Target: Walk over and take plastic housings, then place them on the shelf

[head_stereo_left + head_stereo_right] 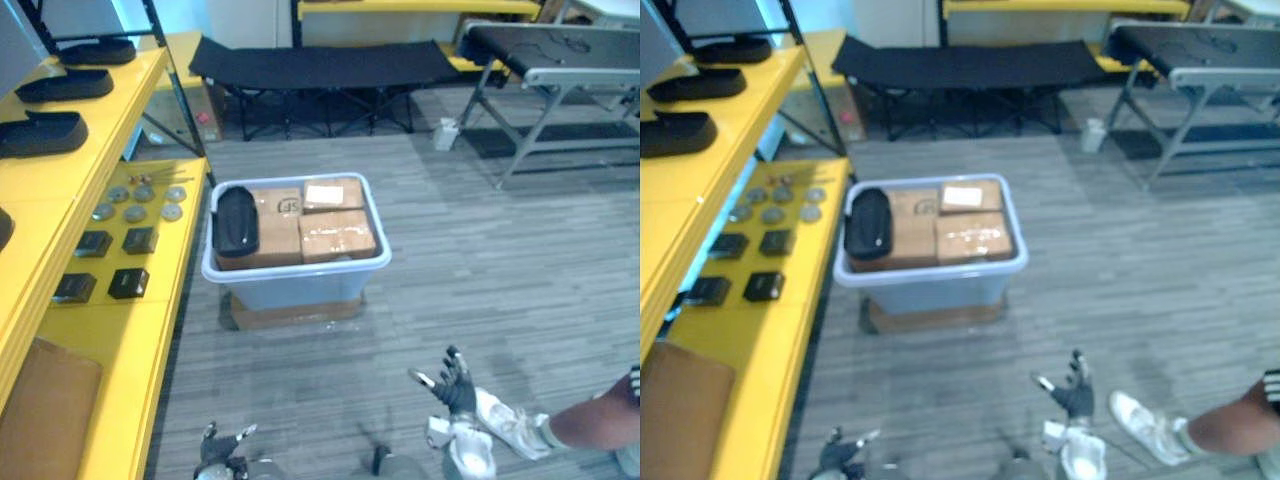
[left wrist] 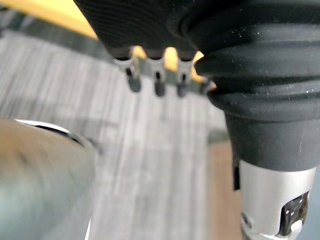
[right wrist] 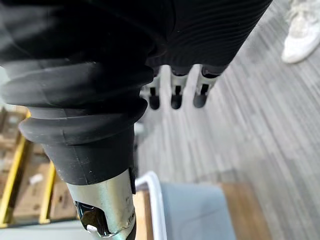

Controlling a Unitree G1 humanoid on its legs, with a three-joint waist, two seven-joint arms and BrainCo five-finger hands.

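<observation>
A black oval plastic housing [image 1: 236, 220] lies at the left end of a pale blue bin [image 1: 300, 288], on top of cardboard boxes [image 1: 337, 234]. More black housings [image 1: 42, 133] rest in a row on the upper level of the yellow shelf [image 1: 140, 340] to the left. My left hand [image 1: 222, 450] shows at the bottom edge, fingers [image 2: 156, 82] straight, holding nothing. My right hand [image 1: 452, 385] is raised over the floor in front of the bin, its fingers [image 3: 176, 95] spread and empty. Both hands are well short of the bin.
Metal discs [image 1: 140, 200] and small black boxes [image 1: 110, 260] lie on the lower shelf, with a brown board [image 1: 45, 420] nearer me. A person's white shoe [image 1: 515, 425] stands beside my right hand. A black cot [image 1: 320, 65] and a grey table [image 1: 560, 60] stand beyond the bin.
</observation>
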